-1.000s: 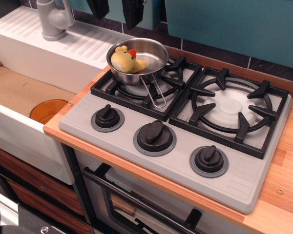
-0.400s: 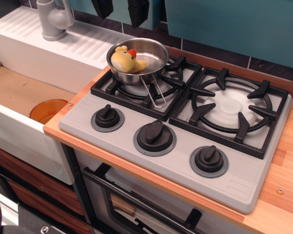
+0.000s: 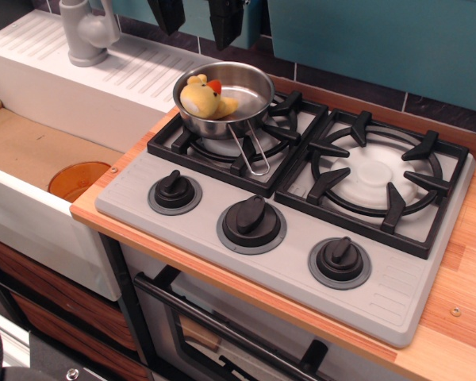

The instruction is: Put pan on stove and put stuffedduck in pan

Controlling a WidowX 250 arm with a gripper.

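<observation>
Two black fingers (image 3: 166, 12) hang at the top edge of the view, above and behind the pan (image 3: 224, 97), and between them lies an open gap with nothing held. Compared with a second ago they sit slightly lower and further right in the frame, with a little more of each showing, so the gripper (image 3: 196, 14) has not been rising away from the pan. Nothing else has shifted: pan and duck lie just as they did.

Going from left to right with the pan as the marker: well to its left stands a grey tap (image 3: 87, 32) on the white ribbed sink top, and below that an orange disc (image 3: 78, 179) lies in the basin. The pan itself rests on the left burner grate of the stove (image 3: 285, 214), toward the grate's back left corner, its wire handle pointing forward toward the knobs. The yellow duck (image 3: 205, 98) lies inside the pan, against its left wall, orange beak up. To the pan's right the second burner stands bare.

By my reading both parts of the task are met: pan on stove, duck in pan. The spread fingers suggest a release already made, and only a retreat remains. The arm above the fingers is cut off by the frame, so its pose cannot be told.
</observation>
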